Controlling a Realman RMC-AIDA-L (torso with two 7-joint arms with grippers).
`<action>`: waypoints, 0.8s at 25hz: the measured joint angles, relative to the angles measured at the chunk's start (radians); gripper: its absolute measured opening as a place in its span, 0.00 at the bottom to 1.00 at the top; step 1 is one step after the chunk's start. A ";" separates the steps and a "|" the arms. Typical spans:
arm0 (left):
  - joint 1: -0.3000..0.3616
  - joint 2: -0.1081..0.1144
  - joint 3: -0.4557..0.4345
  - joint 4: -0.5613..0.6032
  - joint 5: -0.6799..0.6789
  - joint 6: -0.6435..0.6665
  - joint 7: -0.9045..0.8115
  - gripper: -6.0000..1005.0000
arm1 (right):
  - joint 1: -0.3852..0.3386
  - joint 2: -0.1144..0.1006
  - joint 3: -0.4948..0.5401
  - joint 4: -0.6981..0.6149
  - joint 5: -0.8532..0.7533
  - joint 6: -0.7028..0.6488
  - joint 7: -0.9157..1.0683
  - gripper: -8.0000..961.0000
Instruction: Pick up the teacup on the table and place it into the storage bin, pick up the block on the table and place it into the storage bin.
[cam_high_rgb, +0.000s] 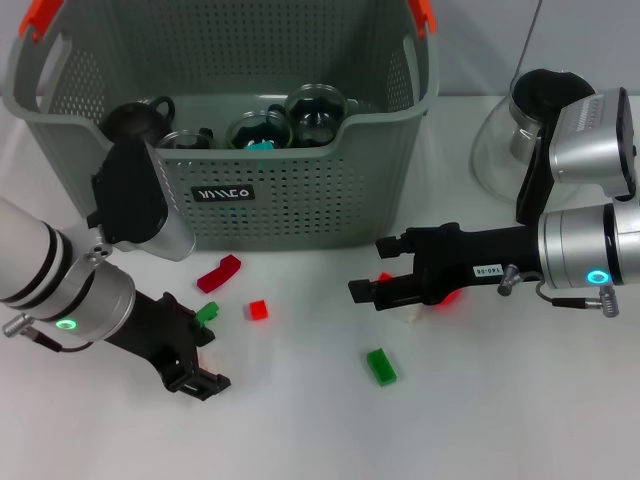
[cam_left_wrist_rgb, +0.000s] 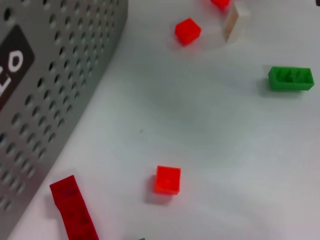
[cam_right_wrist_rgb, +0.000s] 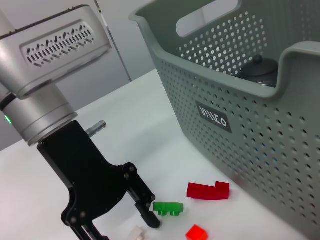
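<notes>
**Both arms low over the table, loose blocks in front of the storage bin**

Head view: the storage bin (cam_high_rgb: 300, 190) stands at the far side of the table (cam_high_rgb: 300, 430), with glass teacups (cam_high_rgb: 258, 130) and a dark pot inside it. The left gripper (cam_high_rgb: 200, 345) reaches in low from the left, pointing down and to the right, jaws spread; a small green block (cam_high_rgb: 207, 312) lies just beside its upper finger. The right gripper (cam_high_rgb: 375, 270) extends level from the right, pointing left, jaws spread, nothing between them. On the table lie a dark red block (cam_high_rgb: 219, 272), a small red block (cam_high_rgb: 258, 309) and a green block (cam_high_rgb: 381, 366).

Left wrist view: the bin's perforated wall fills one side. The dark red block (cam_left_wrist_rgb: 74, 209) lies close to it; the small red block (cam_left_wrist_rgb: 167, 180) sits apart, the green block (cam_left_wrist_rgb: 291, 78) farther off.

Right wrist view: the left gripper (cam_right_wrist_rgb: 145, 212) shows across the table, one fingertip touching the small green block (cam_right_wrist_rgb: 168, 208). The dark red block (cam_right_wrist_rgb: 208, 190) lies just beside the bin (cam_right_wrist_rgb: 240, 120).
</notes>
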 joint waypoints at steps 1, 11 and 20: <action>0.000 0.000 -0.001 0.001 0.000 0.001 -0.001 0.69 | 0.000 0.000 0.000 0.000 0.000 0.001 0.000 0.96; 0.020 -0.002 -0.034 0.066 -0.006 0.057 -0.034 0.52 | -0.001 0.000 0.000 0.000 -0.004 0.004 -0.003 0.96; 0.027 -0.004 -0.035 0.091 -0.015 0.078 -0.040 0.40 | -0.002 0.000 0.000 0.000 -0.005 0.003 -0.006 0.96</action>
